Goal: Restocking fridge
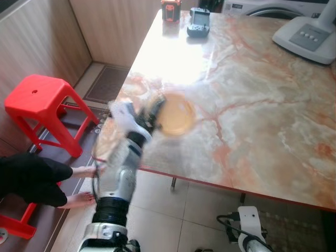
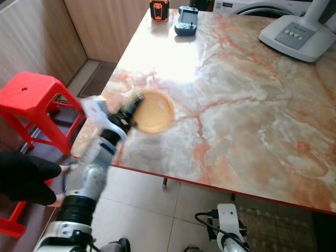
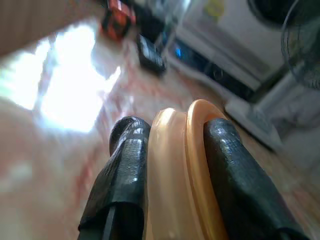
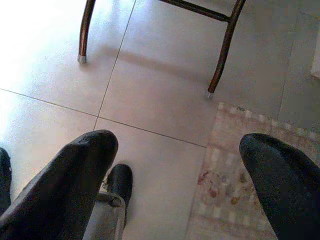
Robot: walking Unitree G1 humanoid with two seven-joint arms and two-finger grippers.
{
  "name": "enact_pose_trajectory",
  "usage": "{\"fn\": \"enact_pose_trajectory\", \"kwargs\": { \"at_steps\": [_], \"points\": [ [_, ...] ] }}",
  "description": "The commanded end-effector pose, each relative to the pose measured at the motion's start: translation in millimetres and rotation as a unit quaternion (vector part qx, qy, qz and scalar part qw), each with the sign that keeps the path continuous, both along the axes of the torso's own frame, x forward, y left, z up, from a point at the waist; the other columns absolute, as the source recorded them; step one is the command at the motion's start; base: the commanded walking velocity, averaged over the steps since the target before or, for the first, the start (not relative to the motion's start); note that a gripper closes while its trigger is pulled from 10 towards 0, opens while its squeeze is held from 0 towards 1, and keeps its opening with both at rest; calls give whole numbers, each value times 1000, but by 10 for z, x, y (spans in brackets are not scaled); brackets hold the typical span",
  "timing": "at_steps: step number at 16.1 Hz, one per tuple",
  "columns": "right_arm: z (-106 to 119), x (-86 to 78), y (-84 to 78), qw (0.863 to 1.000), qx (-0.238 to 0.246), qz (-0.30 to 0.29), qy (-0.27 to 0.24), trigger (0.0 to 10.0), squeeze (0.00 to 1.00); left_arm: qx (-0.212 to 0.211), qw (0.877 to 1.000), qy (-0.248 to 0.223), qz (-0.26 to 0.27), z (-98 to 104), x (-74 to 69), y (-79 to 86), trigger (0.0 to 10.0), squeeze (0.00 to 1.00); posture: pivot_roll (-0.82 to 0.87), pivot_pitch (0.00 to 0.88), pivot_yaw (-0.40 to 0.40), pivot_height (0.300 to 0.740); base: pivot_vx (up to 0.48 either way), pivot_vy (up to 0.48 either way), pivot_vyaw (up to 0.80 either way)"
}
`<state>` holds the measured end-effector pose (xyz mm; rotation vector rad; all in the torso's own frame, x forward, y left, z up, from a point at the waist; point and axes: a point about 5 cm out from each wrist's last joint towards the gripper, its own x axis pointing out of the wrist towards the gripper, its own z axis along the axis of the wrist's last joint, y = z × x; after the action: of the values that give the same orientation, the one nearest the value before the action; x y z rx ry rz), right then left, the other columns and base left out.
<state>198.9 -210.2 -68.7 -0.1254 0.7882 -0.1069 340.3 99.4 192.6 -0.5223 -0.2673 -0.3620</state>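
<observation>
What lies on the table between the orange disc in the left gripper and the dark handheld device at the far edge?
Nothing: bare marble table with window glare separates the orange disc from the handheld device, in both eye views.

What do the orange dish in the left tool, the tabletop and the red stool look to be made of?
Dish: likely translucent plastic, with a smooth moulded rim that lets light through. Tabletop: marble or a marble-look slab, polished; orange veining and strong glare. Stool: probably moulded plastic, uniform glossy red.

A stool (image 1: 39, 107) is standing left of the table (image 1: 252, 100); a fan base (image 1: 310, 32) is sitting at the table's far right.
</observation>
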Motion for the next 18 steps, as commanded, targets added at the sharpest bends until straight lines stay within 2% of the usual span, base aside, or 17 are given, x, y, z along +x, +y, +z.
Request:
{"fn": "enact_pose_trajectory", "kwargs": {
  "at_steps": [1, 4, 7, 8, 10, 18],
  "points": [
    [-58, -107, -10, 1000, 1, -4, 19, 10000, 0, 1, 999, -14, 39, 16, -66, 110, 10000, 0, -45, 153, 20, 740, 0, 0, 0],
    [-72, -132, 0, 1000, 2, 0, 22, 10000, 0, 10, 994, -45, 95, 108, -137, 278, 10000, 0, -45, 136, 24, 740, 0, 0, 0],
    [-86, -158, 19, 1000, 9, -1, 23, 10000, 0, 35, 986, -33, 161, 107, -154, 379, 10000, 0, -58, 121, 38, 740, 0, 0, 0],
    [-90, -164, 25, 1000, 10, -3, 23, 10000, 0, 34, 985, -29, 169, 101, -162, 381, 10000, 0, -57, 119, 39, 740, 0, 0, 0],
    [-100, -180, 38, 1000, 14, -8, 25, 10000, 0, 43, 985, -26, 164, 83, -175, 339, 10000, 0, -55, 113, 43, 740, 0, 0, 0],
    [-97, -166, 64, 999, 23, -12, 20, 10000, 0, 50, 986, -18, 159, 87, -146, 305, 10000, 0, -52, 133, 45, 740, 0, 377, 0]
  ]
}}
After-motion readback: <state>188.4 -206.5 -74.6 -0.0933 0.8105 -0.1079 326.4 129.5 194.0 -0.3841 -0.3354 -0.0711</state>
